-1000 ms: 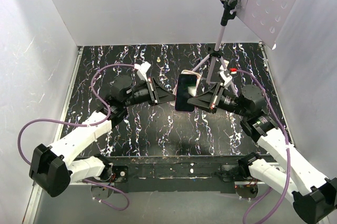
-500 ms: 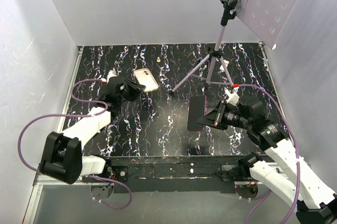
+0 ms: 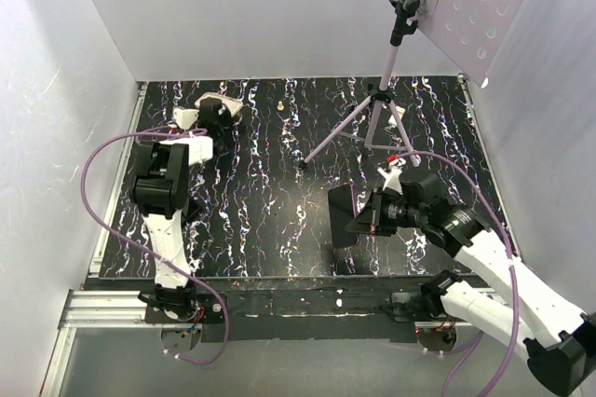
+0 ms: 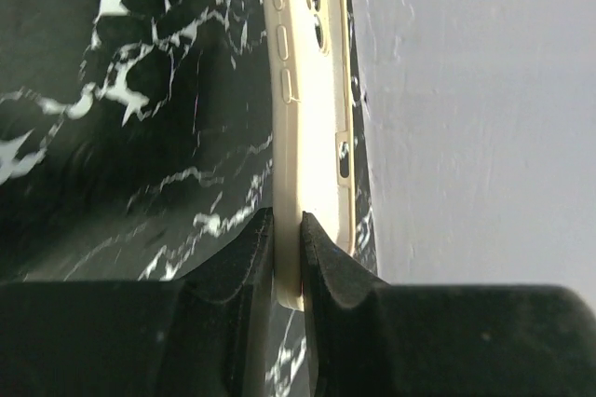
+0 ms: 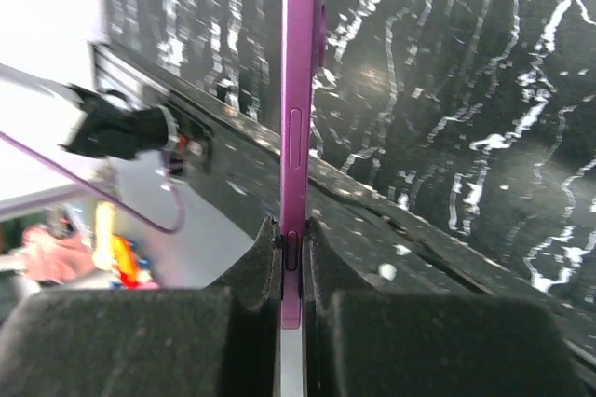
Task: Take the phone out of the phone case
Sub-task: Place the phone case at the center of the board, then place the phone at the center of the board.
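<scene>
Phone case (image 4: 312, 89) is clamped edge-on betw. the jaws of left gripper (image 4: 287, 257) and held at the far-left corner of the table (image 3: 270, 201), by the back wall, prob. to get it clear of the phone. Phone (image 5: 300, 89) is pinched by its thin side in right gripper (image 5: 291, 248), jaws closed tight on it, near the near edge, right of centre. The two are held well apart, so the phone is judged already out; only set-down is left.
</scene>
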`<state>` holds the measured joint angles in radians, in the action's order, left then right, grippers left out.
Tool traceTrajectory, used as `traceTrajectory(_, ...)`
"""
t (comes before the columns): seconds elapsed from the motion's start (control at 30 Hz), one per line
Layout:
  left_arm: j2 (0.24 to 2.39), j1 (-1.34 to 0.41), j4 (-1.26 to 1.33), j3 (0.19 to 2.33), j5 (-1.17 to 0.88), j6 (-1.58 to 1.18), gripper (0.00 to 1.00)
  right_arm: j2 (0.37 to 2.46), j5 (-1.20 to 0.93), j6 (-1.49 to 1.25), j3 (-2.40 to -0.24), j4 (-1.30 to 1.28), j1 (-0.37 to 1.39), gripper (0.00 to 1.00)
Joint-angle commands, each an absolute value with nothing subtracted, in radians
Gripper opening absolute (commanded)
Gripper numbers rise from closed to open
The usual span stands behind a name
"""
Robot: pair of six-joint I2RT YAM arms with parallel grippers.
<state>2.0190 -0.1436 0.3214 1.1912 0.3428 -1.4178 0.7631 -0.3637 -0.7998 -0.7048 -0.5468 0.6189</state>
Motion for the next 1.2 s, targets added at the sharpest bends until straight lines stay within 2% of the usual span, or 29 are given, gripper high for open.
traceTrajectory(0.0, 2.095, -0.134, 0.236, 1.383, 0.491, -1.427, 0.09, 0.88, -0.334, -0.6, -0.776, -0.561, 0.675, 0.01)
traceTrajectory(0.03, 2.115, -0.127, 0.23, 1.397, 0.489, -1.445, 0.16, 0.914, -0.325, -0.556, -0.8, -0.575, 0.693, 0.01)
traceTrajectory(0.1, 2.138, -0.12, 0.178, 1.431, 0.474, -1.451, 0.4, 0.983, -0.317, -0.473, -0.84, -0.583, 0.721, 0.01)
traceTrajectory(0.13, 2.137, -0.117, 0.123, 1.46, 0.469, -1.456, 0.56, 1.024, -0.34, -0.422, -0.863, -0.58, 0.722, 0.01)
traceTrajectory(0.17, 2.131, -0.117, 0.076, 1.476, 0.475, -1.46, 0.8, 1.07, -0.359, -0.376, -0.894, -0.603, 0.726, 0.01)
traceTrajectory(0.2, 2.114, -0.118, 0.045, 1.485, 0.462, -1.462, 0.98, 1.118, -0.371, -0.318, -0.943, -0.633, 0.727, 0.01)
traceTrajectory(0.33, 2.031, -0.089, -0.165, 1.494, 0.352, -1.448, 0.98, 1.348, -0.426, -0.094, -1.124, -0.736, 0.761, 0.01)
traceTrajectory(0.43, 1.887, -0.08, -0.211, 1.413, 0.308, -1.254, 0.98, 1.521, -0.443, 0.082, -1.244, -0.829, 0.834, 0.01)
traceTrajectory(0.53, 1.725, -0.086, -0.316, 1.321, 0.365, -1.064, 0.98, 1.678, -0.486, 0.202, -1.353, -0.903, 0.885, 0.01)
traceTrajectory(0.67, 1.577, -0.071, -0.769, 1.299, 0.471, -1.105, 0.98, 1.817, -0.547, 0.316, -1.474, -0.988, 0.923, 0.01)
traceTrajectory(0.8, 1.358, -0.075, -0.749, 1.149, 0.417, -1.025, 0.98, 1.928, -0.612, 0.415, -1.574, -1.081, 0.937, 0.01)
traceTrajectory(0.9, 1.244, -0.072, -0.691, 1.039, 0.393, -1.0, 0.98, 2.021, -0.569, 0.459, -1.646, -1.13, 0.956, 0.01)
traceTrajectory(1.17, 1.206, -0.072, -0.602, 0.907, 0.345, -0.918, 0.98, 2.16, -0.534, 0.531, -1.718, -1.138, 0.986, 0.01)
